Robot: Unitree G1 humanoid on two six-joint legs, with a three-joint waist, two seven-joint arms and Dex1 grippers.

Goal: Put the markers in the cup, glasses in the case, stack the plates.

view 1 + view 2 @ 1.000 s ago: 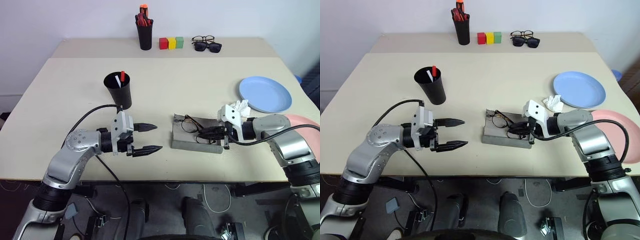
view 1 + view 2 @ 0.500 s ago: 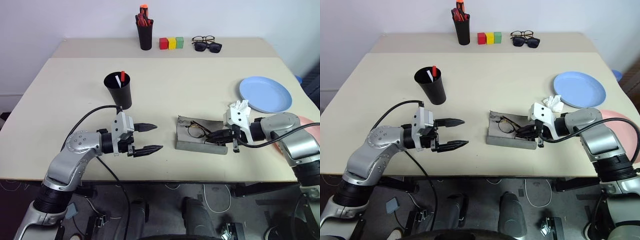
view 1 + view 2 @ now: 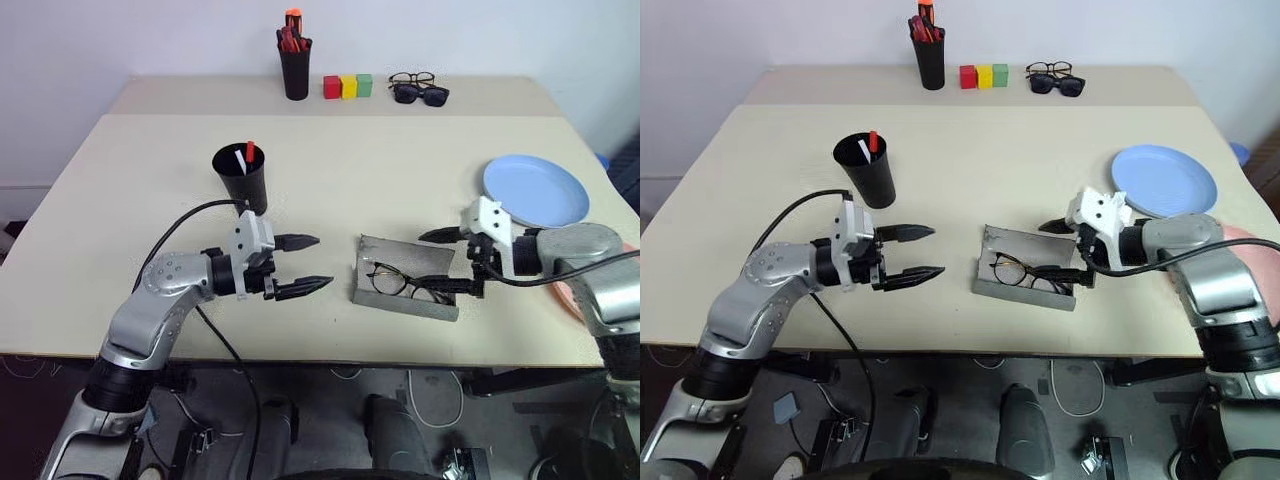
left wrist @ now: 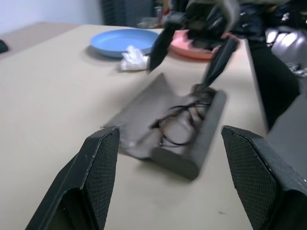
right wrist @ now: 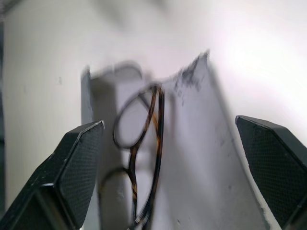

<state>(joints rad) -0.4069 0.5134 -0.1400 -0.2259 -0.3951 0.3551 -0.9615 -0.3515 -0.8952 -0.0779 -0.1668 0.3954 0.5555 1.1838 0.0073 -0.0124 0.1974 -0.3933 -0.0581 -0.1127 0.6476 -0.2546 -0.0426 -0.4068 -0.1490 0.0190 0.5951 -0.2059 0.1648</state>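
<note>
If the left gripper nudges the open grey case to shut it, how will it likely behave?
The case looks like a light hard shell lying open on the smooth table, so it would probably slide rather than close. Its raised lid likely pivots easily. The glasses lie loose inside and may shift.

Silver-grey arms with black joints, looping black cables, white wrist blocks, textured black fingers (image 4: 93, 182)

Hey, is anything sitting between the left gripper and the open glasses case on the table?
Nothing visible: bare table lies between the open left gripper and the case, where the glasses lie.
</note>
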